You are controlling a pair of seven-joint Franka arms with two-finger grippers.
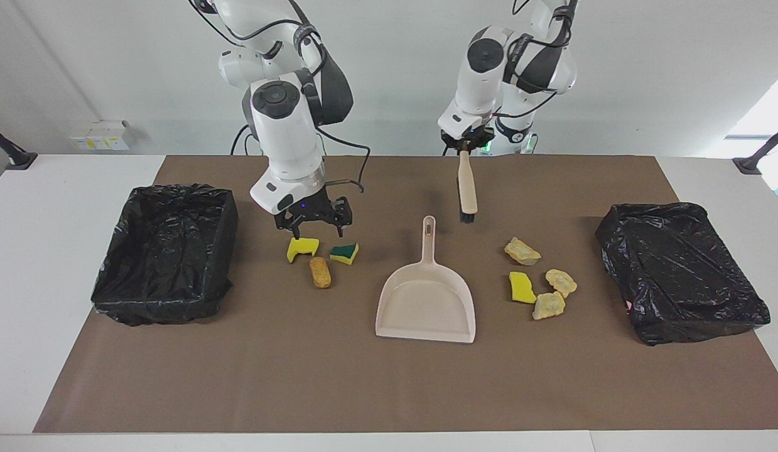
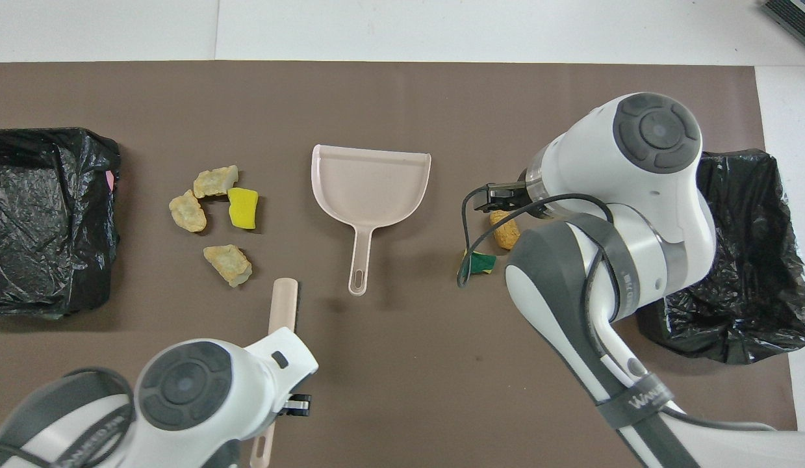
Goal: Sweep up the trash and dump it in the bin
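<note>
Gripping the brush (image 1: 467, 188) bristles-down, the left hand (image 1: 464, 149) hangs it near four trash scraps (image 1: 539, 279), likely to sweep them; the right hand (image 1: 313, 221) hovers wide over three others (image 1: 319, 257).

white wall (image 1: 646, 75), white table (image 1: 49, 263), brown mat (image 1: 363, 389)

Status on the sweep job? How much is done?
Early. Done: the left tool is shut on the brush and has it lifted off the table. In hand: the right tool, open, hovers over the three scraps at its end. Left: all seven scraps, including the other four, lie on the mat; the dustpan is empty and ungripped; nothing has reached either bin.
</note>
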